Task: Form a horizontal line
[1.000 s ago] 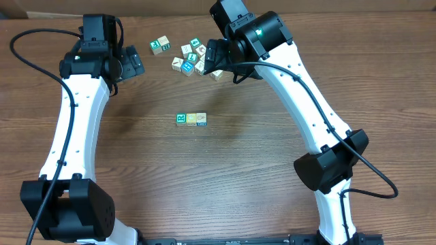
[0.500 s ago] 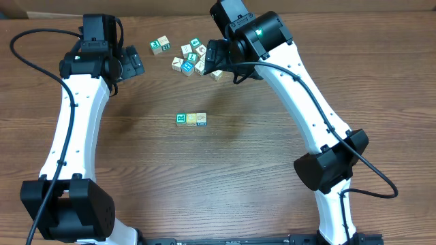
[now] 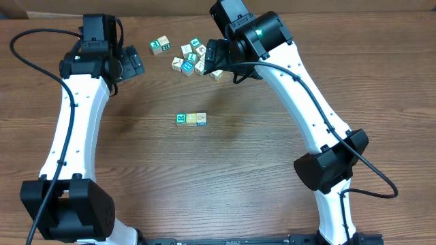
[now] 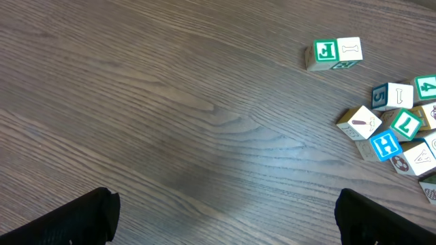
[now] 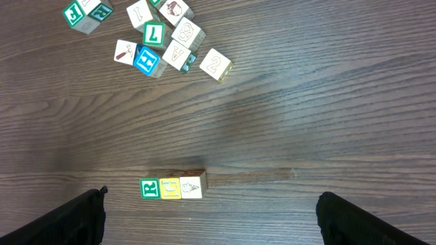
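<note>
Counting progress | overhead: row (image 3: 191, 119) of three touching cubes lies level at centre, pile (image 3: 193, 57) of loose cubes well apart, so more may need adding | left wrist: left gripper (image 4: 225, 201) jaws apart, empty, pile at right | right wrist: right gripper (image 5: 211, 197) jaws apart, empty, row just beside.

No change was seen between the earlier overhead pictures and now. No shift was made by the left pincer (image 3: 138, 62) or the right pincer (image 3: 210, 61), and no widening or narrowing of their jaws was noted. No cube was displaced, neither in the loose heap (image 3: 191, 58) just beside the right pincer nor in the short row (image 3: 191, 119) well apart from both pincers.
</note>
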